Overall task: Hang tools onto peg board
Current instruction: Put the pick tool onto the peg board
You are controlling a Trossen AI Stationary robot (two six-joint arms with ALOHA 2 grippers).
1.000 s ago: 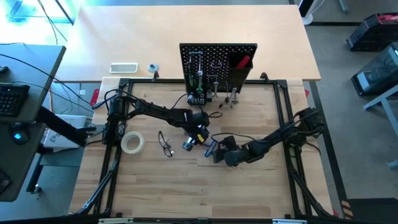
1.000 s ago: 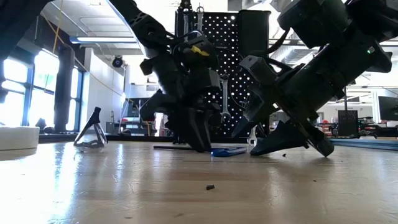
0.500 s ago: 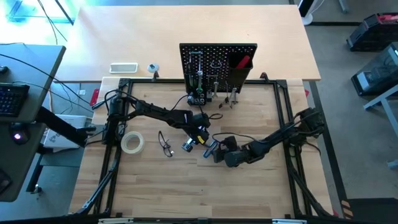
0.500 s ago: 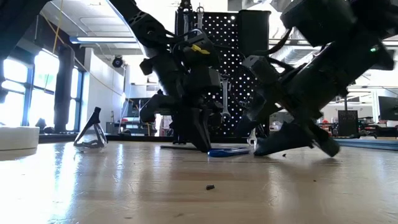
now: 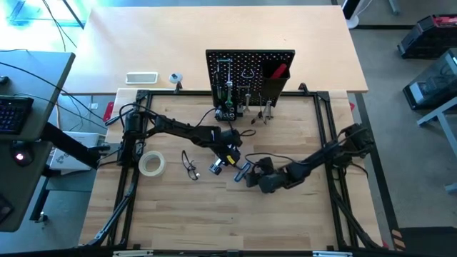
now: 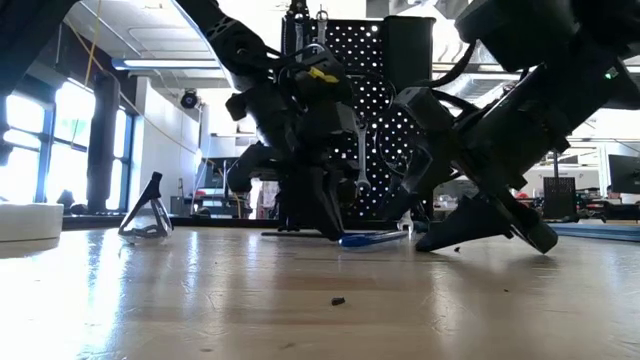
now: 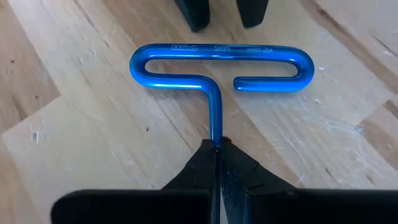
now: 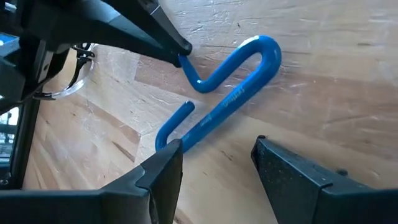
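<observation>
A blue hex key (image 7: 217, 59) with a looped handle lies mid-table in front of the peg board (image 5: 250, 75). My left gripper (image 7: 217, 149) is shut on its shaft. My right gripper (image 8: 217, 165) stands open next to the handle, with its fingers (image 7: 193, 12) just beyond the loop. I cannot tell whether one finger touches the handle's end (image 8: 171, 140). The clear glasses (image 5: 190, 165) and a pale tape roll (image 5: 152, 163) lie on the table to the left. Silver wrenches (image 6: 360, 160) hang on the board. My left gripper pinches the hex key's thin shaft (image 7: 216, 138) between its two fingertips, a short way below the handle. The fingers slant down from the table's left side, nearly in line with the shaft. The key lies almost flat, with its handle low over the wood.
The peg board stands upright at the table's far middle, with a black bin (image 5: 275, 78) on its face. A white tray (image 5: 142, 77) and a small object (image 5: 175, 78) lie on the surface behind it. The two grippers are close together mid-table.
My left gripper has shut on the hex key's shaft. In the low view the key now sits slightly tilted, one end a little higher than before. My right gripper has rolled a little at the wrist and stays open in the same place.
</observation>
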